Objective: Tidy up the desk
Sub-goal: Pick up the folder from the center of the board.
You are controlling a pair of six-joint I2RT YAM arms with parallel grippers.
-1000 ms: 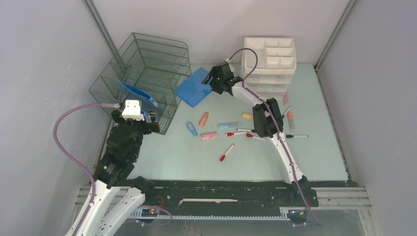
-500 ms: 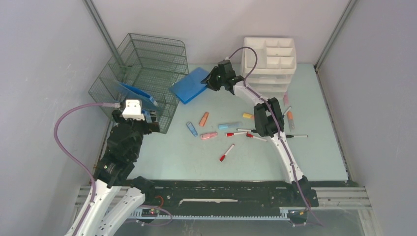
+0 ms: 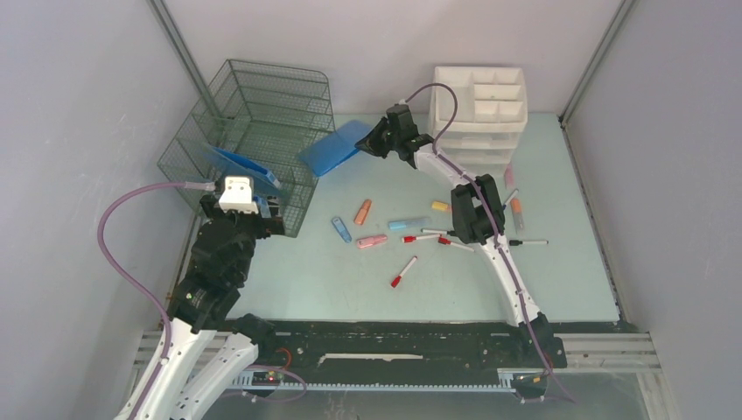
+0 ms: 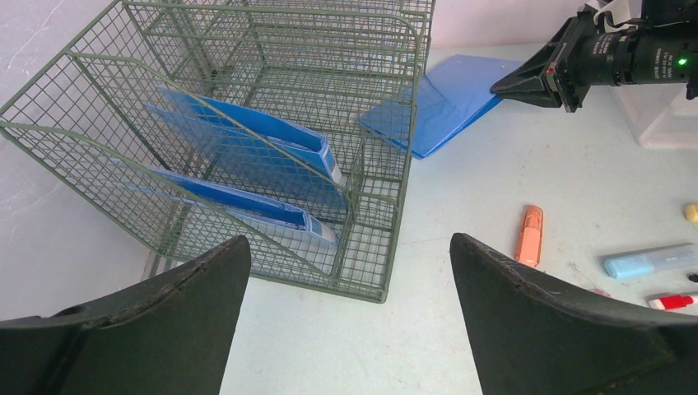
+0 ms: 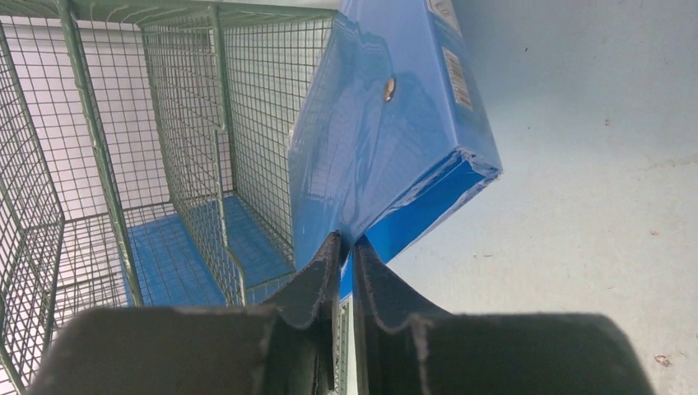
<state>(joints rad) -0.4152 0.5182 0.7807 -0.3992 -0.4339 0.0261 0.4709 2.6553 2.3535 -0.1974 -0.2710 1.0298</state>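
The desk is a pale mint-green tabletop. My right gripper is shut on the near corner of a blue folder. The folder hangs tilted above the desk, right beside the green wire rack. In the left wrist view the folder reaches the rack's right side. My left gripper hovers open over bare desk at the rack's front corner, with nothing between its fingers.
Two more blue folders stand in the rack's slots. A white drawer organiser sits at the back right. An orange highlighter, a blue one and red-capped markers are scattered mid-desk. The black rail runs along the front.
My right gripper has closed on the blue folder's corner, lifted it off the desk and shifted it left toward the rack. The left arm has stayed put.
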